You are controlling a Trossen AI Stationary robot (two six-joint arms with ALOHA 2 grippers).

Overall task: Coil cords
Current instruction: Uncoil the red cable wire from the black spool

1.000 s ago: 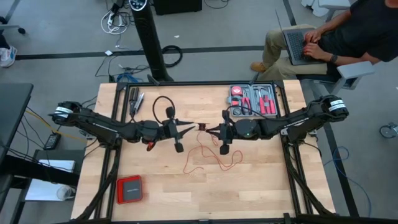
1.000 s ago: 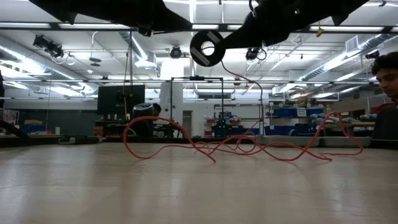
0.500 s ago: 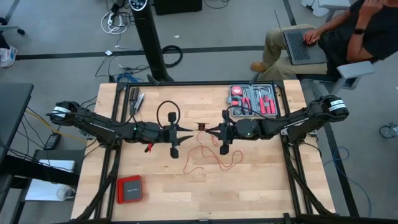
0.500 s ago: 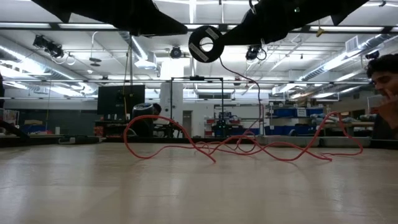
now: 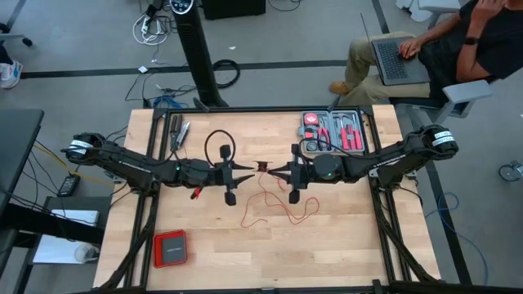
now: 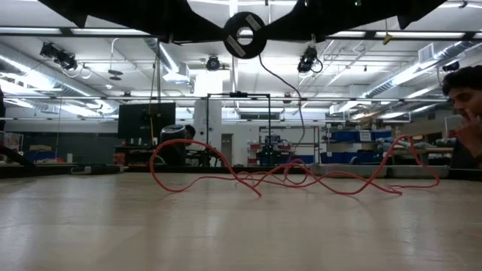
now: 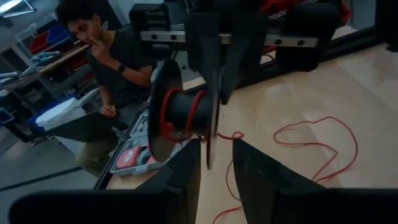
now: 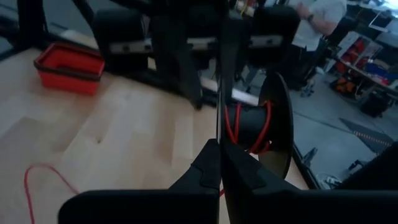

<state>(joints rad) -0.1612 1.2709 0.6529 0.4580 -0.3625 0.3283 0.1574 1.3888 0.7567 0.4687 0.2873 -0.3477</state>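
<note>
A small black spool point(image 5: 263, 167) with red cord wound on its core point(image 7: 186, 115) hangs in the air over the table's middle, between my two grippers. My right gripper point(image 8: 221, 163) is shut on one flange. My left gripper point(image 7: 216, 168) is open, one finger on either side of the rim of the same flange. From the spool the thin red cord point(image 6: 300, 105) hangs down, and its loose loops point(image 5: 282, 208) lie on the table, as the low view point(image 6: 286, 179) also shows. My right gripper pinches the rim of the spool's near flange point(image 8: 219, 118) between its two fingers, coming level from the table's right side. The spool is lifted clear, its axis level. Whether my left gripper touches the flange between its fingers, I cannot tell.
A grey tool tray point(image 5: 333, 131) stands at the far right. A flat red box point(image 5: 171, 247) lies near the front left. A black cable loop point(image 5: 219, 147) and hand tools point(image 5: 178, 131) lie at the far left. A person with a laptop point(image 5: 425, 49) sits beyond the far right corner.
The spool has risen a little between the two grippers, of which only the right one went up with it. The hanging stretch of cord has come up with it, while the loops on the table have stayed where they were. My left arm's wrist has turned slightly.
</note>
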